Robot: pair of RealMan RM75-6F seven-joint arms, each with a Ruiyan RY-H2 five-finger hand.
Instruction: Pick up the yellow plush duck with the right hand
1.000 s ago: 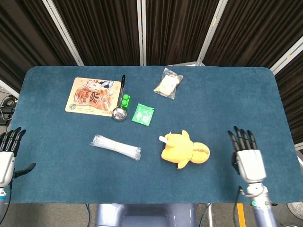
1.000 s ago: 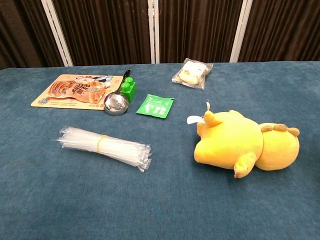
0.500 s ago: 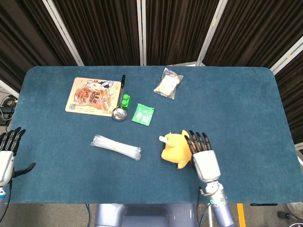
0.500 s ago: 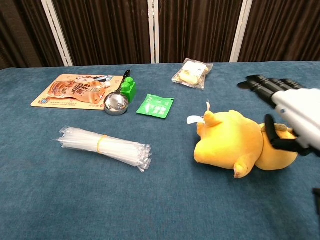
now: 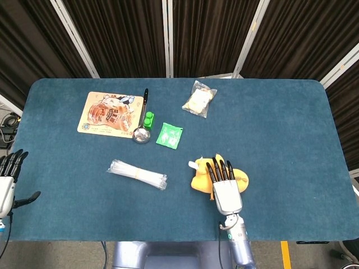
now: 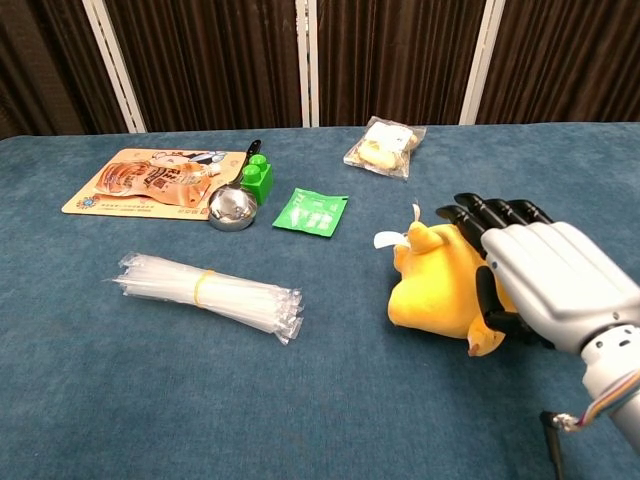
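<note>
The yellow plush duck (image 5: 199, 177) (image 6: 440, 283) lies on its side on the blue table, right of centre and near the front edge, with a white tag at its head. My right hand (image 5: 223, 182) (image 6: 545, 280) hovers flat over the duck's middle and back end, fingers straight and apart, holding nothing. The hand hides much of the duck's body in both views. Whether the palm touches the plush cannot be told. My left hand (image 5: 8, 179) hangs open off the table's left edge, far from the duck.
A bundle of clear plastic straws (image 5: 137, 173) lies left of the duck. Further back are a green packet (image 5: 169, 135), a metal ladle (image 5: 142, 126) beside a green block (image 5: 148, 119), a printed snack pouch (image 5: 110, 114) and a clear bag of snacks (image 5: 198, 99).
My right hand has moved left from the table's right side until it sits over the duck. The duck and the left hand have stayed put.
</note>
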